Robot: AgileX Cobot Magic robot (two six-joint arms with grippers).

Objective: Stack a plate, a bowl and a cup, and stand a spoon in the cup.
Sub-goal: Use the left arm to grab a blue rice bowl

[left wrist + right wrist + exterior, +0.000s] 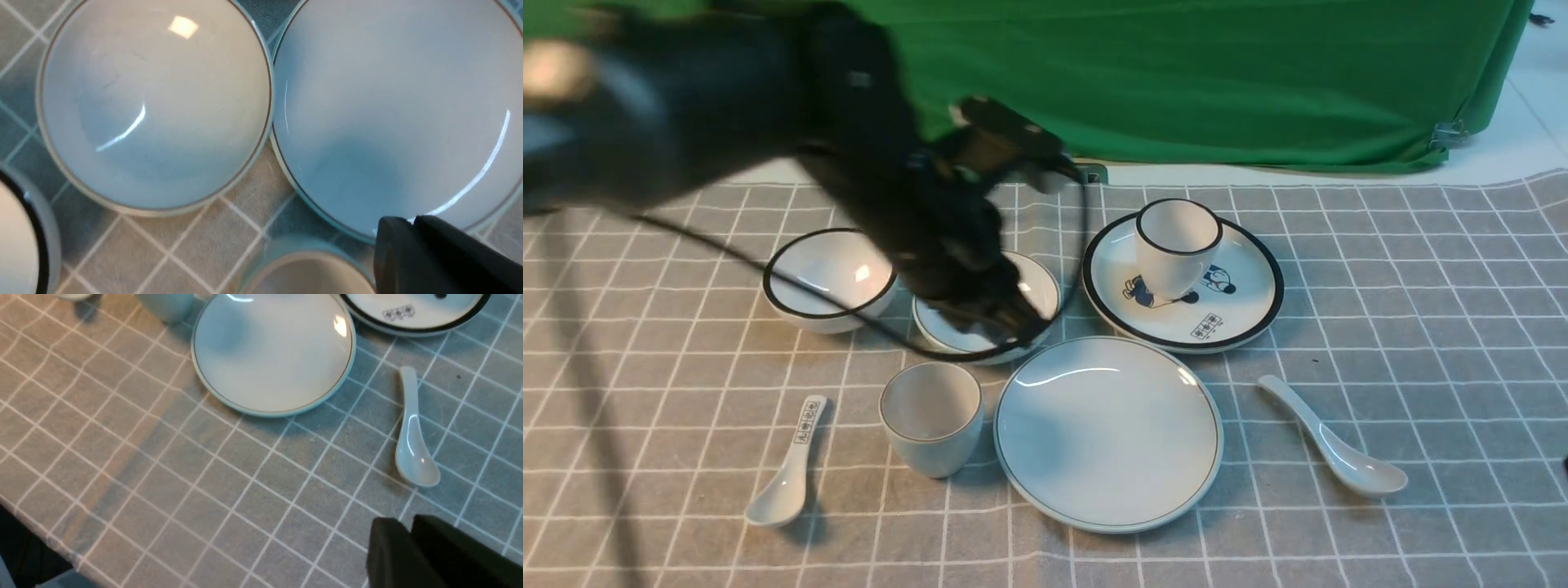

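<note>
The plain plate (1107,433) lies at the front centre. The pale cup (931,416) stands upright to its left. The shallow bowl (1039,286) sits behind them, partly hidden by my blurred left arm. The plain spoon (1331,449) lies to the right of the plate. My left gripper (1017,327) hangs over the bowl's near rim. In the left wrist view it (412,222) is shut and empty, over the plate (392,102), beside the bowl (155,102) and the cup (302,269). My right gripper (408,524) is shut and empty above the cloth, short of the spoon (412,437) and the plate (273,351).
A black-rimmed bowl (829,278) stands at the back left. A cartoon plate (1233,310) at the back right carries a black-rimmed cup (1176,245). A spoon with printed characters (788,461) lies at the front left. A green cloth (1176,73) hangs behind the table.
</note>
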